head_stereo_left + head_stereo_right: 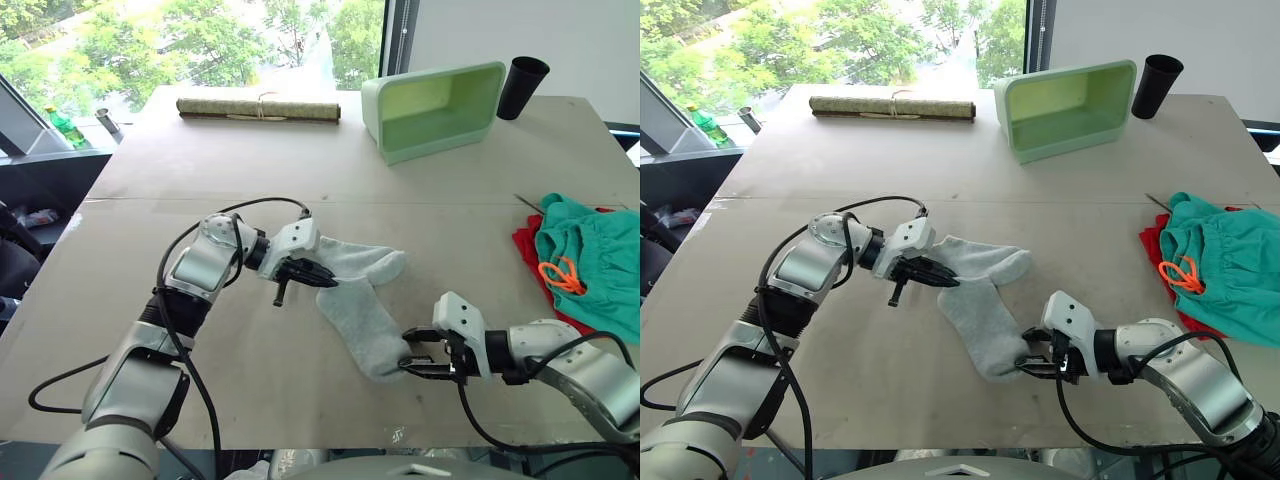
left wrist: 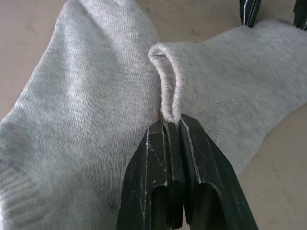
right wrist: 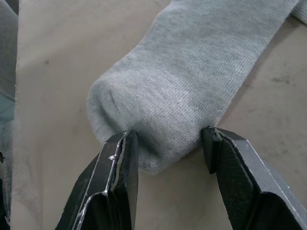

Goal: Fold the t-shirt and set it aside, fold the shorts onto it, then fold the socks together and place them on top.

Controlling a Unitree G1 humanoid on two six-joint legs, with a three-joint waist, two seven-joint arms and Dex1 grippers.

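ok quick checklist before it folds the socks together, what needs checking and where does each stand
1. Left gripper pinching a sock cuff: ok, fingers shut on the folded edge.
2. Right gripper on the toe of the near sock: not ok yet, fingers straddle the toe but stand open.
3. Socks flat on the table: ok, though they lie crossed, not aligned.
4. Shorts folded on the t-shirt: cannot tell how neat; teal lies over red at the table's right edge.
5. Path to that pile: ok, bare table between.
6. Green bin and black cup: ok, far off.
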